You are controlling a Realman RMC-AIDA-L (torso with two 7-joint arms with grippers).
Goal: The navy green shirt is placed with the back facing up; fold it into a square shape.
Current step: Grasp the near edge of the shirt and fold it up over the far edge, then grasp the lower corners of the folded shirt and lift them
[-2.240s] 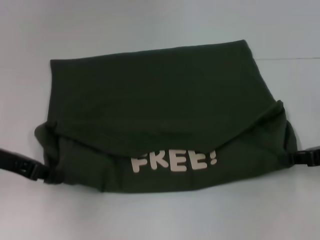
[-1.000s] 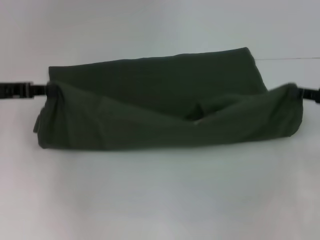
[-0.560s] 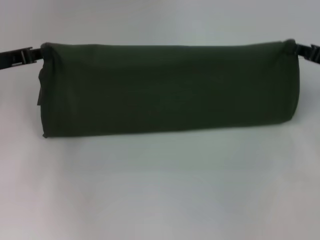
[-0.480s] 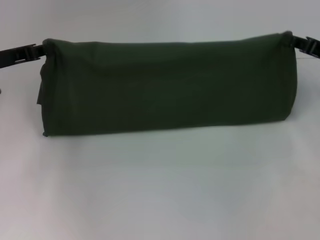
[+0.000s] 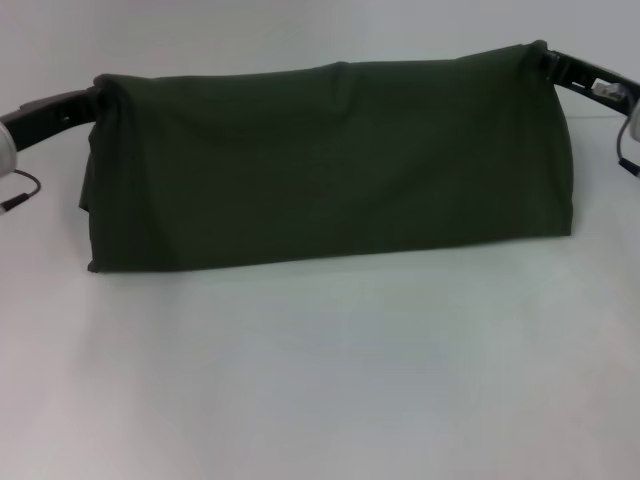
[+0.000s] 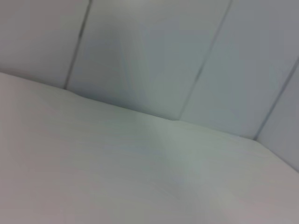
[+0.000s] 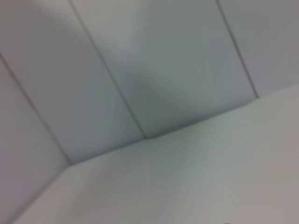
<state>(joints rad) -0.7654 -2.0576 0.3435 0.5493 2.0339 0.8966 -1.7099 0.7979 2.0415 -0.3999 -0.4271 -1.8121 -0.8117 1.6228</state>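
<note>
The shirt (image 5: 330,165) hung as a wide, dark olive band across the far half of the white table (image 5: 320,380), folded over on itself, with only plain cloth facing the head camera. Its top edge was lifted and stretched between the two grippers, and it ran higher on the right than on the left. Its lower edge lay along the table, and a small flap of cloth stuck out at the lower left corner.

The left gripper (image 5: 92,100) met the shirt's upper left corner, its black arm reaching in low from the left edge of the scene. It was clamped on the cloth there, which bunched around its tip. The right gripper (image 5: 545,58) met the upper right corner, its arm slanting up from the right edge, and it likewise pinched the cloth; the fingertips themselves were buried in the fabric. A thin cable looped beside each arm near the edges of the scene.

The head view alone showed the shirt, both arms and the near stretch of table. The left wrist view showed none of these, only bare tabletop meeting a pale panelled wall (image 6: 154,51) with dark seams. The right wrist view showed the same kind of wall and tabletop, with no fingers and no cloth in sight.
</note>
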